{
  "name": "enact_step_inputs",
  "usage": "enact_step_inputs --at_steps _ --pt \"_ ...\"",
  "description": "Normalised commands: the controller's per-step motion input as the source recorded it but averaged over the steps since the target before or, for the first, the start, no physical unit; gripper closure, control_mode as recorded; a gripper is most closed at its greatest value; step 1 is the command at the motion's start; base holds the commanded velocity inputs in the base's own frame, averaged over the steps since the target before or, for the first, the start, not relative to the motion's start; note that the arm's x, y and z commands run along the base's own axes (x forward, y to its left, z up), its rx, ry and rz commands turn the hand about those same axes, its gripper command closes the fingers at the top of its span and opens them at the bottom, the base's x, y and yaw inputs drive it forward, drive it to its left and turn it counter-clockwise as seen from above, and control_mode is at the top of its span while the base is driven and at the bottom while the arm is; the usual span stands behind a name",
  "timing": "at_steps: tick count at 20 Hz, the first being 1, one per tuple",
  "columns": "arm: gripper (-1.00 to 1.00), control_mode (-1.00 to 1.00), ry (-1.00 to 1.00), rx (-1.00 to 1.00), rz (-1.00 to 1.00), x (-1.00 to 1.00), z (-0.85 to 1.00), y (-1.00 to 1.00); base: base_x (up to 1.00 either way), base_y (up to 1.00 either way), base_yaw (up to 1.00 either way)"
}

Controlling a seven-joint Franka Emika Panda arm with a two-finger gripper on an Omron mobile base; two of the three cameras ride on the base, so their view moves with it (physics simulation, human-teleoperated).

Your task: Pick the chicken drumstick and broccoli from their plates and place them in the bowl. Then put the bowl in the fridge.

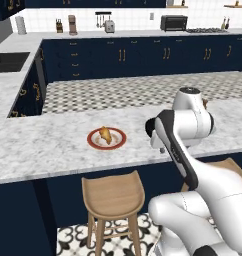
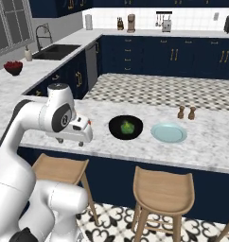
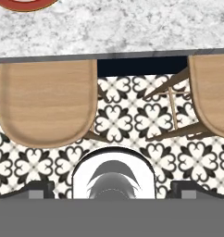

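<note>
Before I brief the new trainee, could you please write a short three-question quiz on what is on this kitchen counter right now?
1. True or false: the broccoli already lies inside the black bowl.
2. Multiple choice: the chicken drumstick rests on (A) the pale blue-green plate, (B) the red-rimmed plate, (C) a wooden stool.
3. Fill in: the pale blue-green plate sits to the ____ of the black bowl in the right base view.

Key: 1 true. 2 B. 3 right.
</note>
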Motion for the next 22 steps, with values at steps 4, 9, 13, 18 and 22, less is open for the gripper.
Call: enact_step_inputs --at_steps 4,9,13,18,22 --pt "-1.0 1.0 0.0 0.0 0.0 0.0 0.0 0.0 0.5 0.0 0.0" --pt "-1.0 -1.0 0.0 0.0 0.0 0.59 0.0 0.33 0.1 0.0 0.0" --pt "-1.0 -1.0 0.0 0.0 0.0 0.98 0.0 0.7 0.0 0.0 0.0" --pt "-1.0 -1.0 0.02 0.0 0.0 0.92 0.0 0.53 0.0 0.0 0.0" --pt "-1.0 -1.0 0.09 0.0 0.0 0.74 0.0 0.42 0.0 0.0 0.0"
